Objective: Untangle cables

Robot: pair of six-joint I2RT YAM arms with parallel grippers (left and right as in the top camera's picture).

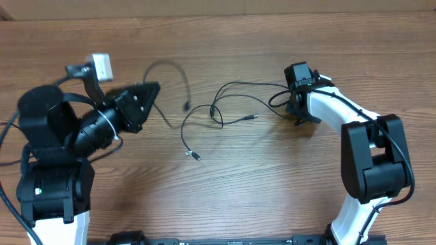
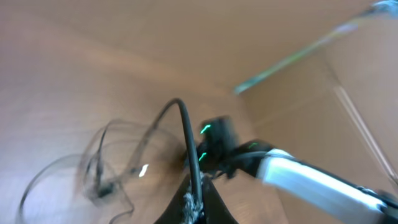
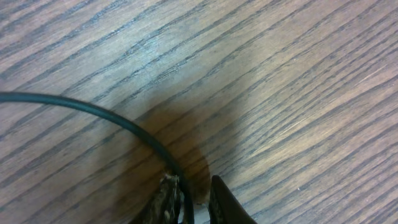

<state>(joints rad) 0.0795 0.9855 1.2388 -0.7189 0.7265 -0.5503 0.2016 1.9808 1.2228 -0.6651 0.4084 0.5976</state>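
Nearest, the right pincer (image 3: 189,202) is down at the wooden table (image 3: 280,93), jaws a slit apart, 1 of the black cables (image 3: 112,118) lying loose in the gap. Left pincer (image 2: 194,206) is clamped tight on a strand, raised. Remaining loops lie crossed mid-table between the 2 arms. Pulling-apart step, I'd judge; next needs a slow outward draw.

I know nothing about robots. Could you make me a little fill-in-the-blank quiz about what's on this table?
1. The thin cables lying in loops are ___ in colour.
2. The table under them shows ___ grain.
3. The left gripper is ___ on one of the cables.
4. A cable runs between the right gripper's two ___.
Missing words: black; wood; shut; fingers.
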